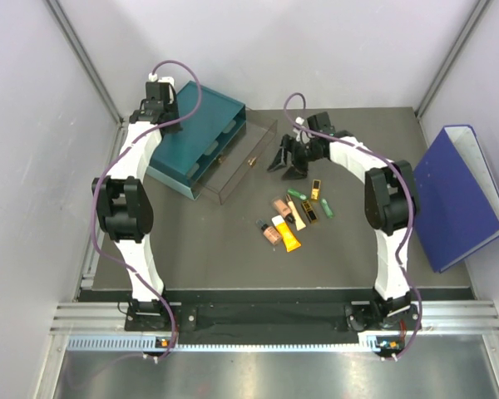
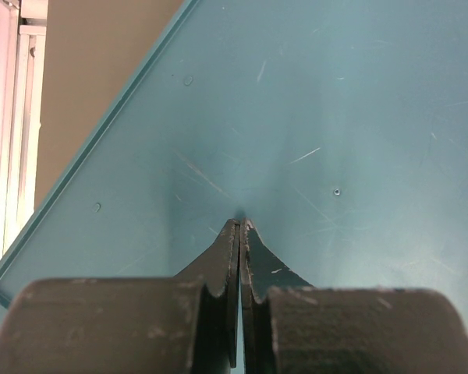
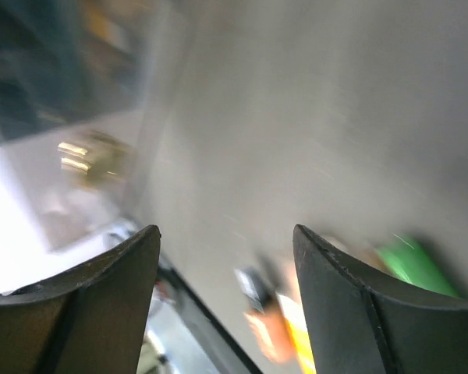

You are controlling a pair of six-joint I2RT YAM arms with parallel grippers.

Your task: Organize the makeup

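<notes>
The dark desk (image 1: 233,266) carries everything. At its right edge lies the big blue binder (image 1: 461,195). At the back left sits the teal drawer box (image 1: 195,125), and my left jaws are pressed together, holding nothing, close over its scratched top. A clear drawer (image 1: 237,162) stands pulled out in front of the box. My right jaws are spread with nothing between them, hovering just past the drawer's right end.

The makeup (image 1: 293,218) lies loose in a small heap mid-desk, near those jaws: an orange-yellow tube (image 1: 289,237), peach and tan sticks, two green tubes (image 1: 298,194) and black-and-gold cases (image 1: 309,212). I judge them light, hard-shelled and smooth, apt to roll or slip. I would pinch each across the middle of its barrel, taking an outer piece first.
</notes>
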